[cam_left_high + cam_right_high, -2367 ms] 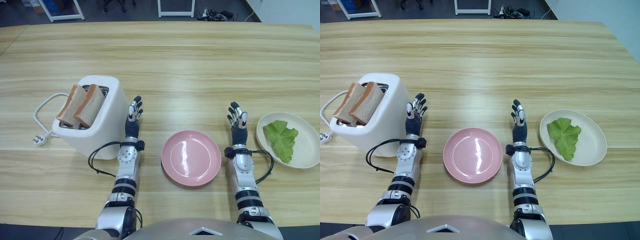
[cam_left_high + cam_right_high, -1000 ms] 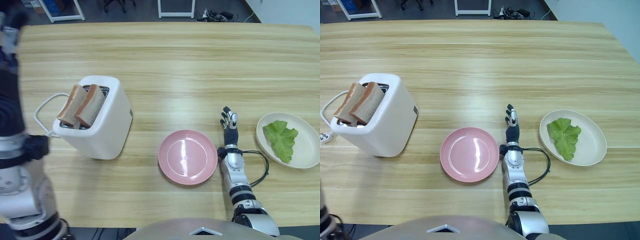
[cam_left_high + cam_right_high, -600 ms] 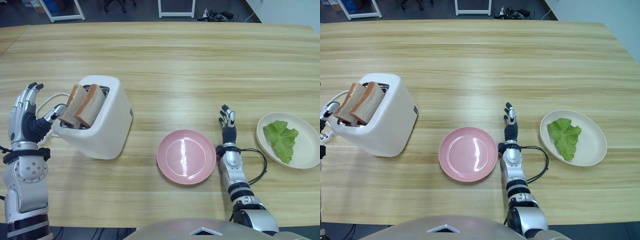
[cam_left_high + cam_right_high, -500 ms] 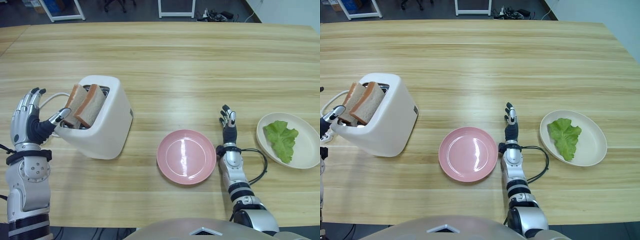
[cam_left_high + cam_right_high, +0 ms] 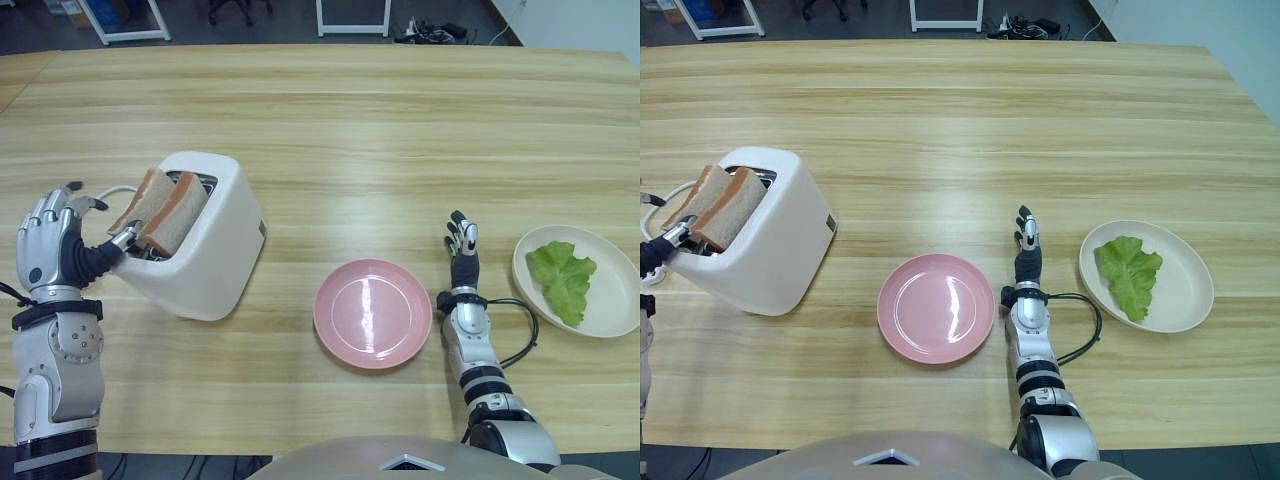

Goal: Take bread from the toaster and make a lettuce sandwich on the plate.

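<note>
The left hand (image 5: 52, 245) is at the far left of the desk (image 5: 380, 120), just beside the toaster (image 5: 215, 255). A couple of seconds ago it stood on the other side, between the toaster and the plate, so it has swung right round. In the last half second it has closed in on the bread. Its fingers (image 5: 72, 195) stood upright then and now lean toward the slices. They are spread wide from the thumb, and the thumb tip touches the lower edge of the nearer slice (image 5: 135, 205). The hand holds nothing yet.

Both slices still sit in the slots of the white toaster, and the second slice (image 5: 178, 212) leans against the first (both poke well out of the top). A white cord (image 5: 100, 193) loops out behind the hand.

The pink plate (image 5: 373, 313) lies near the middle of the desk, well apart from the toaster and bare as before.

Just to the right of the plate stands the right hand (image 5: 462, 258), much where it was earlier. It holds nothing, and its fingers are straight, close together and pointing away from the robot.

Farthest right, the cream dish (image 5: 612, 310) carries the lettuce leaf (image 5: 562, 275), which lies as it did before.
</note>
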